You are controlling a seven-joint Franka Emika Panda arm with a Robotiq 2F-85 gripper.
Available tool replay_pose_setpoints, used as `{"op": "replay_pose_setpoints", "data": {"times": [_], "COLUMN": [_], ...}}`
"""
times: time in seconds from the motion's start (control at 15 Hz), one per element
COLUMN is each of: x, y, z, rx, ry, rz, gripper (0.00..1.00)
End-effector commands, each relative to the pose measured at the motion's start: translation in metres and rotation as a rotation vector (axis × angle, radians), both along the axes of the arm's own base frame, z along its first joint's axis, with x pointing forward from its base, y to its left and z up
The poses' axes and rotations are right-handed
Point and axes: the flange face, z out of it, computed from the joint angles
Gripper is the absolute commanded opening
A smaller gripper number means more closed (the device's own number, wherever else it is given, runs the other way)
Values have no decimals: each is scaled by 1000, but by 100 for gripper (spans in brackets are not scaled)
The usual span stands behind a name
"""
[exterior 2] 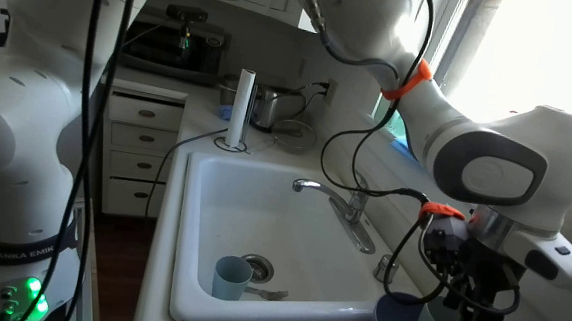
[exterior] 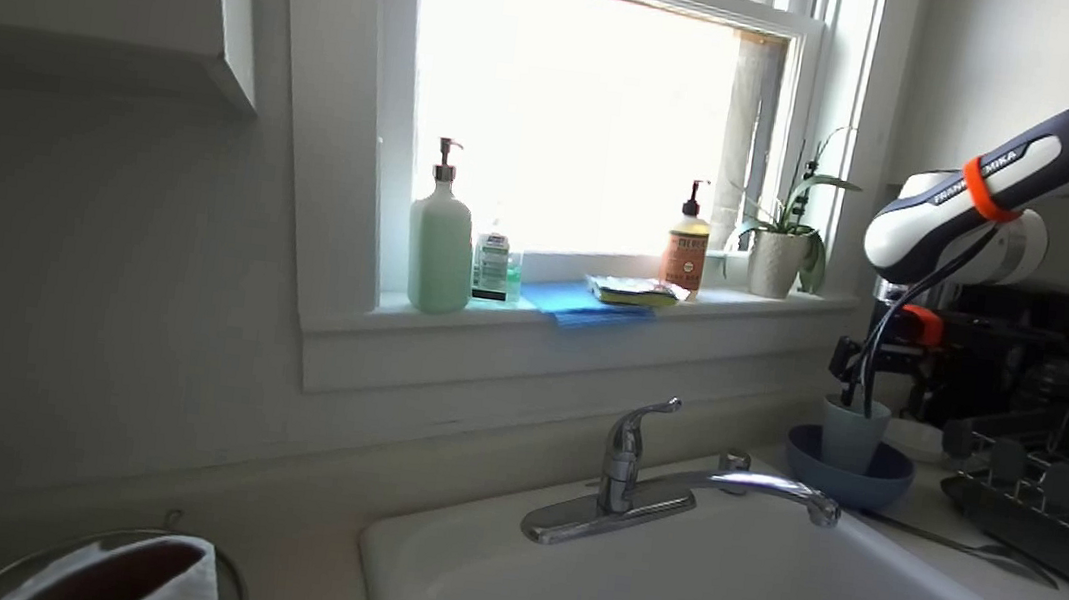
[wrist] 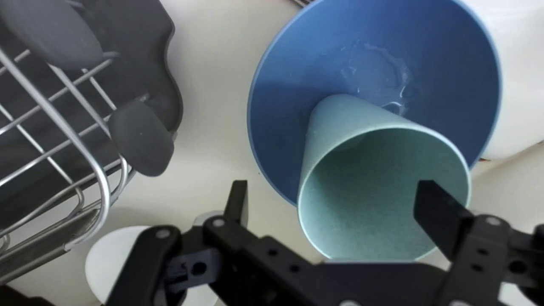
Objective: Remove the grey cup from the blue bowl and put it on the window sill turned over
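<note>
- tall pale-green pump bottle [exterior: 440,254] on the left in an exterior view, little hand sanitizer bottle [exterior: 491,263] just right of it
- sponge [exterior: 634,292] kinda overlapping a flat blue sheet [exterior: 553,297]
- amber pump soap bottle [exterior: 686,255] right of that, then a potted orchid [exterior: 776,262] further right
- big white sink [exterior 2: 225,203] with a chrome faucet [exterior: 620,481], in both exterior views
- pale teal tumbler [exterior 2: 230,280] and a fork [exterior 2: 273,295] down in there, right by the drain [exterior 2: 261,269]
- paper towel roll [exterior 2: 240,108] on the far counter [exterior 2: 200,113], steel toaster [exterior 2: 273,111] behind it
- wire dish rack [exterior: 1064,489] on the right, second fork [exterior: 1010,558] between it and the sink
</note>
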Motion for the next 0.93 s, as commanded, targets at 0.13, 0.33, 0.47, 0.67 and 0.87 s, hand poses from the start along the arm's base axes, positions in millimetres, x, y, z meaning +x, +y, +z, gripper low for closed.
{"op": "replay_pose_setpoints", "data": {"times": [0.13,0.33,0.47,0.67,0.87], "x": [22,25,27,27,24], "y": [-17,-19,-16,-13,-12], "z": [-14,-14,-11,-12,-3], "rx": [37,67,86,123,134], "ry": [84,130,173,232,247], "rz": [-54,-40,-23,-12,-6], "gripper": [71,56,41,20,1]}}
